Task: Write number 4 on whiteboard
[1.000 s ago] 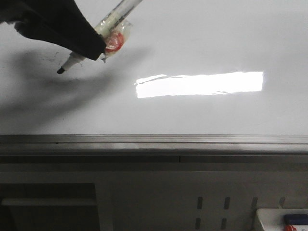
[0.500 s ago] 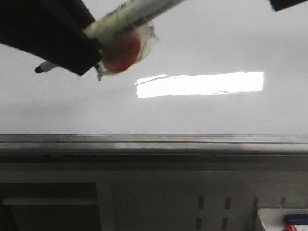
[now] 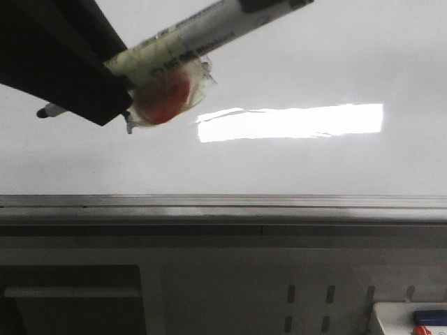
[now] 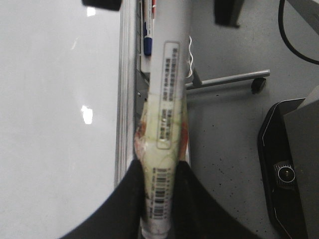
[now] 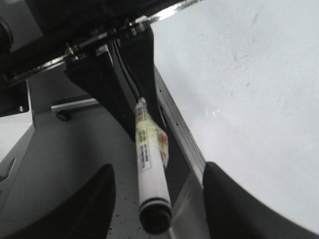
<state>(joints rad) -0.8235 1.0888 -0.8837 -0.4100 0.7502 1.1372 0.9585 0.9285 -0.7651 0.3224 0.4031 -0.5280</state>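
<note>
My left gripper [image 3: 115, 91] is shut on a white marker pen [image 3: 188, 35] wrapped in yellowish tape with a red blob. It holds the pen slanted in front of the whiteboard [image 3: 314, 56], the dark tip [image 3: 43, 112] pointing left. The left wrist view shows the black fingers [image 4: 129, 194] clamped on the pen's barcoded barrel [image 4: 167, 124]. My right gripper [image 5: 157, 199] is open, its fingers on either side of the pen's black rear cap [image 5: 155, 219] without touching it. I see no strokes of the number 4 on the board.
A grey metal rail [image 3: 223, 206] runs along the board's lower edge, and a bright rectangular glare [image 3: 290, 122] lies on the board. A white tray with markers [image 3: 412, 321] sits at the lower right. The left wrist view shows grey floor, a stand leg [image 4: 229, 79] and a black device [image 4: 284, 169].
The pen has swung nearer the camera and its tip has moved left along the board. Its black rear cap has come into the front view at the top.
</note>
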